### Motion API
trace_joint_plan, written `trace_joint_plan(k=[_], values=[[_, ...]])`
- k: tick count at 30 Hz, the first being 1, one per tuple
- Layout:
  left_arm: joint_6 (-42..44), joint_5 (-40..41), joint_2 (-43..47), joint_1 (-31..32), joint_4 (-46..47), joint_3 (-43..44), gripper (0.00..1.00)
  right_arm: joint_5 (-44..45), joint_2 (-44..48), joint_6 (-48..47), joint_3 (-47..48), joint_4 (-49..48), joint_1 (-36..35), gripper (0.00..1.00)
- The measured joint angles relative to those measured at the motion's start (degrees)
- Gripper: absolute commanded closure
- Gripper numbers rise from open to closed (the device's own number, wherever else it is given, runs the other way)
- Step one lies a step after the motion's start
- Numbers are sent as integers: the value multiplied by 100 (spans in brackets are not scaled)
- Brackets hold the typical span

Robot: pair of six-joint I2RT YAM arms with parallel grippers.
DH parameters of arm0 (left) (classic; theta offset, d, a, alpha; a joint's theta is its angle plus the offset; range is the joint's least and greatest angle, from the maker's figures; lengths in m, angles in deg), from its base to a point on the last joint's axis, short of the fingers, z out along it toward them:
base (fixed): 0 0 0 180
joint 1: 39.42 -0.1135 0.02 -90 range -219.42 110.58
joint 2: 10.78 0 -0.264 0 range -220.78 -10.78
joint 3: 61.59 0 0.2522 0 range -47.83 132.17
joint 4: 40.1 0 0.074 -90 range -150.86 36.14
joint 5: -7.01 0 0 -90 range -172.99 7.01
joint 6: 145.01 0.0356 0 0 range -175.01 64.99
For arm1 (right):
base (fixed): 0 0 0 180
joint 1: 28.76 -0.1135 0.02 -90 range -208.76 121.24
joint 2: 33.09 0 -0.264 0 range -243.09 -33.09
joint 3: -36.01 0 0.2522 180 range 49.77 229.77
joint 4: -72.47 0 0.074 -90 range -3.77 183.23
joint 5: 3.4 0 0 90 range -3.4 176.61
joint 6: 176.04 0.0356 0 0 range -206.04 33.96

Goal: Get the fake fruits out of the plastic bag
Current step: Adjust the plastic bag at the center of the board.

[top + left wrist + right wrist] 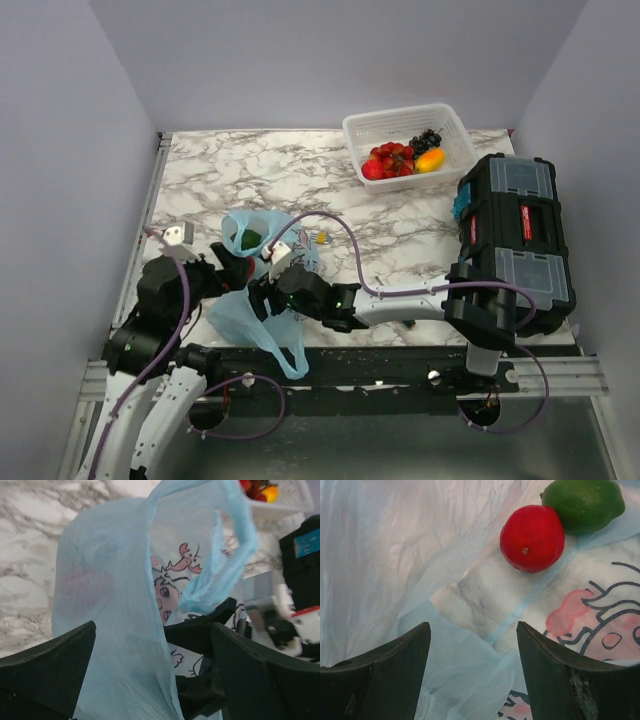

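The light-blue printed plastic bag point(250, 310) lies at the near left of the table, with its mouth open toward the back. A green fruit point(250, 240) shows inside it. In the right wrist view a red fruit point(532, 537) and the green fruit point(582, 502) lie on the bag point(395, 555), ahead of my open, empty right gripper point(472, 627). My left gripper point(153, 627) is open, and bag film point(115, 605) hangs between its jaws. Both grippers meet at the bag, the left point(238, 268) and the right point(272, 290). Red fruits point(385, 163) and an orange-yellow one point(430, 160) lie in the basket.
A white lattice basket point(360, 130) stands at the back right and also holds a dark grape bunch point(427, 138). A black toolbox point(515, 240) fills the right side. A tiny yellow bit point(320, 238) lies beside the bag. A small white camera mount sits on my left wrist.
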Motion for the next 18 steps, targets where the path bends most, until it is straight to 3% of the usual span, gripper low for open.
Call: trace_joint_plan(k=[5,6,8,12,15,16,18], values=[[-278,-164,-935,2,-24,-302,26,-7,22,116,-90,-11,0,32],[-302,-164,-1071,2,-22,-302,39,20,37,146,-133,-9,0,32],[-350,-149,-1257,2,-33,-299,53,175,74,243,-245,-7,0,32],[-354,92,-1580,2,-321,-133,57,896,120,555,-341,177,13,36],[-341,227,-1626,2,-437,-105,71,1491,136,901,-341,483,79,38],[-326,273,-1615,2,-501,-105,72,1661,146,1019,-341,581,118,38],[-315,422,-1532,2,-669,-103,52,1947,201,1226,-365,719,173,38]])
